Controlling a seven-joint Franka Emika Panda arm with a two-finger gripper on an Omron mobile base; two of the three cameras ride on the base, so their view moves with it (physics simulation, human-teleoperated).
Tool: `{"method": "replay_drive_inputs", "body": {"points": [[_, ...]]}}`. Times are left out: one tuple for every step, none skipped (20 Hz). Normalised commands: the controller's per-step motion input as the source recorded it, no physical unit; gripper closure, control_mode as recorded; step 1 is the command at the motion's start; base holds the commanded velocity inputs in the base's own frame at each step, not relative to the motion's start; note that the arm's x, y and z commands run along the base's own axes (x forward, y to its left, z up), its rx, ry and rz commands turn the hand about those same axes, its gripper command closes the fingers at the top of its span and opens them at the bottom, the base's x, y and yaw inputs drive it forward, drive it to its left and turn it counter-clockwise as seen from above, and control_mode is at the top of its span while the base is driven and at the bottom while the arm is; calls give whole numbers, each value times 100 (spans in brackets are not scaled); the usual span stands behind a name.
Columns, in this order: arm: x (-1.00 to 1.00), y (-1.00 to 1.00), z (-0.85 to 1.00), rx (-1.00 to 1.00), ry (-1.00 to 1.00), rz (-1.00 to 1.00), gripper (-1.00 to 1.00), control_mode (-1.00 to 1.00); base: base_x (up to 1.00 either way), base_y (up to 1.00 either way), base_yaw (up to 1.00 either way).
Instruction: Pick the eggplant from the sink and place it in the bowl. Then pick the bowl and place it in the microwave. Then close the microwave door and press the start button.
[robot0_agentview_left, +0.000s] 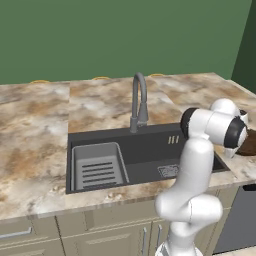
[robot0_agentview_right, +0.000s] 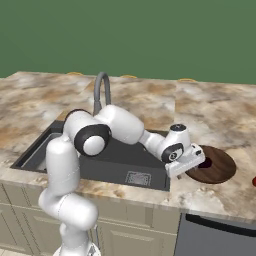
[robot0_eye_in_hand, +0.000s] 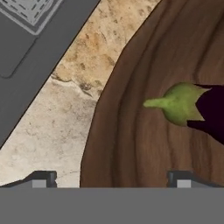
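Eggplant (robot0_eye_in_hand: 212, 109) already down inside the bowl (robot0_eye_in_hand: 144, 131), so first step looks done and next up is grabbing the bowl for the microwave. Going big to small: marble counter (robot0_agentview_left: 35, 125) running wide, sink (robot0_agentview_left: 145, 145) sunk into it with a rack (robot0_agentview_left: 97, 167) at one end and faucet (robot0_agentview_left: 139, 100) behind. Bowl sitting on the counter just right of the sink, past the basin's corner. Gripper (robot0_agentview_right: 192, 162) hovering right over the bowl's near-left edge in the right base view. Fingers (robot0_eye_in_hand: 43, 178) spread wide with nothing between them, one tip over bare counter, the other over the bowl's inside, so straddling the rim pretty much. Eggplant lying off to the right of the fingers in the hand view, green stem cap pointing toward the rim, long axis running roughly across the view and off the right edge. Probably just needs a straight drop onto the rim and a pinch, keeping clear of the stem. Bit of tilt risk lifting by one edge, guessing.
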Motion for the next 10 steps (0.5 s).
{"method": "replay_drive_inputs", "body": {"points": [[0, -26, -32, 0, 0, -5, -100, -100, 0, 0, 0], [0, -31, -36, 0, 0, -3, -100, -100, 0, 0, 0], [0, -36, -36, 0, 0, -1, -100, -100, 0, 0, 0], [0, -37, -32, 0, 0, 0, -100, -100, 0, 0, 0], [0, -38, -29, 0, 0, 0, -100, -100, 0, 0, 0], [0, -38, -25, 0, 0, 0, -100, -100, 0, 0, 0], [0, -35, -20, 0, 0, 0, -100, -100, 0, 0, 0], [0, -35, -14, 0, -1, 0, -100, -100, 0, 0, 0], [0, -33, -9, 0, -2, 0, -100, -100, 0, 0, 0], [-1, -29, -3, 0, -3, 0, -100, -100, 0, 0, 0]]}}
